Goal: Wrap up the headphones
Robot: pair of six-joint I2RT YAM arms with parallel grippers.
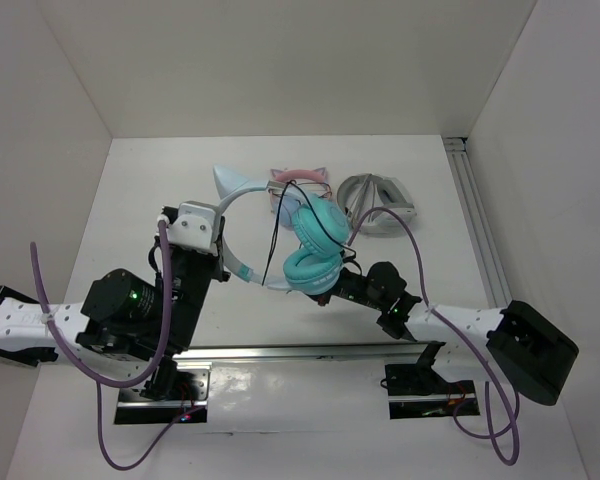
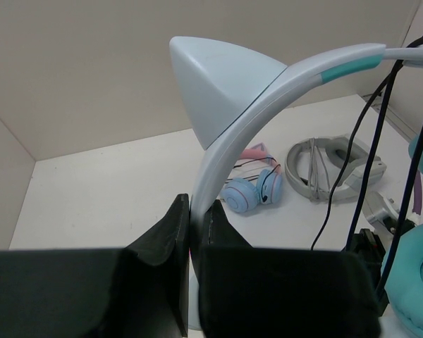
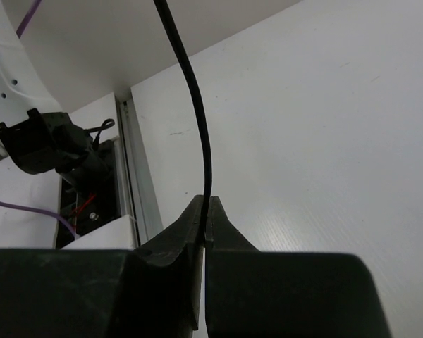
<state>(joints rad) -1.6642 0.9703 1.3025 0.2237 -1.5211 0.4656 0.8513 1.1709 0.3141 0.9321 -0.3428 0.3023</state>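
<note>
Left end effector [image 2: 190, 215] clamped shut; right end effector [image 3: 205, 215] pinched closed.

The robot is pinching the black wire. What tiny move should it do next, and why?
Probably loop the thin black cable round the teal-cupped cat-ear headphones. The right gripper is shut on it, and the left gripper clamps their translucent white headband, holding them.

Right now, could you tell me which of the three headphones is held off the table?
The teal cat-ear headphones: the left tool grips their white headband in the air, while the pink-banded headphones and grey headphones lie on the table.
</note>
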